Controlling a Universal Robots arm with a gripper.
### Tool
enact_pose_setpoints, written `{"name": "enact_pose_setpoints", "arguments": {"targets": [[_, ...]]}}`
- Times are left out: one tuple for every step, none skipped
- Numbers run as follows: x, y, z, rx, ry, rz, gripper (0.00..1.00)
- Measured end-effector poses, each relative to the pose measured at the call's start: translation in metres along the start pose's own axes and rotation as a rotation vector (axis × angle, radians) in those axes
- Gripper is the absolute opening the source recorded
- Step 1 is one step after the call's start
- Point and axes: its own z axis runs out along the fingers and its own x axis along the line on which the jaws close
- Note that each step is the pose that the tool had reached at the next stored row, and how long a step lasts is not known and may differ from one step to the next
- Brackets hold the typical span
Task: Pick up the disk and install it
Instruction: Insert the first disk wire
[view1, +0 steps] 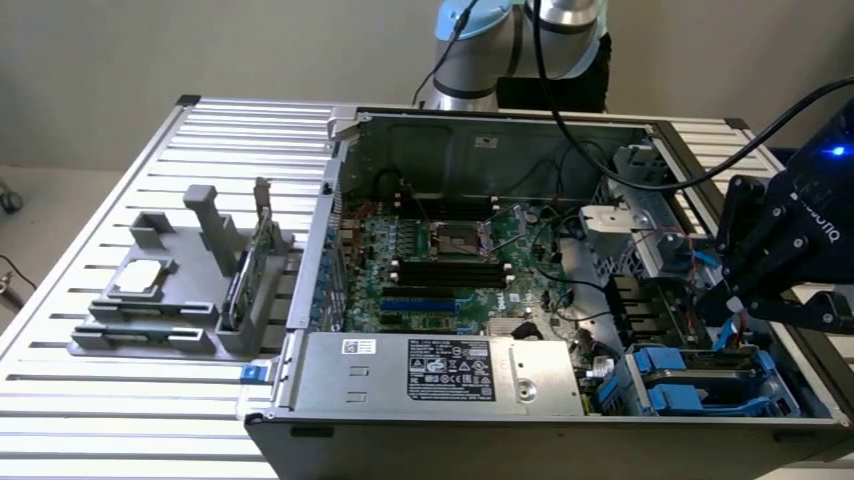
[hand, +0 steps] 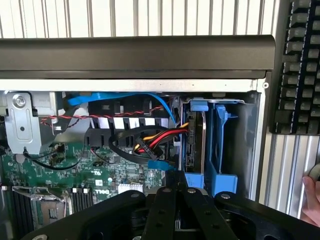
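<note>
Exterior view, surroundings: an open computer case (view1: 534, 270) lies on a slatted metal desk (view1: 80, 420), its motherboard (view1: 427, 265) facing up and a silver power supply (view1: 441, 368) along the near edge. A grey holder (view1: 180, 290) sits at the frame's left with a small square chip (view1: 140, 277) and a thin green card (view1: 244, 285) standing in it.
Obstacles: black cables (view1: 641, 150) loop across the upper right of the case; red, yellow and black wires (hand: 160, 137) and a blue ribbon cable (hand: 115, 97) cross just beside the drive bay.
Disk: the disk (hand: 197, 145) stands on edge in its blue carrier inside the bay (view1: 701, 375) at the case's lower right corner, seen in the wrist view right of centre.
Edges and room: the case's dark rim (hand: 135, 52) runs just past the bay; bare desk slats lie beyond it. A keyboard (hand: 300, 65) fills the wrist view's upper right, and a person's hand (hand: 312, 200) shows at the right edge.
Gripper: the gripper (view1: 767, 275) hangs over the bay at the exterior view's right.
Jaws: clenched; whether they pinch the carrier cannot be told.
</note>
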Motion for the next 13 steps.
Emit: {"name": "enact_pose_setpoints", "arguments": {"targets": [[0.0000,0.0002,0.0001,0.0000,0.0000,0.000,0.11],[0.0000,0.0002,0.0001,0.0000,0.0000,0.000,0.11],[0.0000,0.0002,0.0001,0.0000,0.0000,0.000,0.11],[0.0000,0.0002,0.0001,0.0000,0.0000,0.000,0.12],[0.0000,0.0002,0.0001,0.0000,0.0000,0.000,0.12],[0.0000,0.0002,0.0001,0.0000,0.0000,0.000,0.18],[0.0000,0.0002,0.0001,0.0000,0.0001,0.000,0.18],[0.0000,0.0002,0.0001,0.0000,0.0000,0.000,0.18],[0.0000,0.0002,0.0001,0.0000,0.0001,0.000,0.18],[0.0000,0.0001,-0.0001,0.0000,0.0000,0.000,0.18],[-0.0001,0.0001,-0.0009,0.0000,0.0003,0.000,0.18],[0.0000,-0.0002,-0.0047,0.0000,0.0001,0.000,0.18],[0.0002,-0.0006,-0.0091,0.0000,0.0002,0.000,0.18]]}}
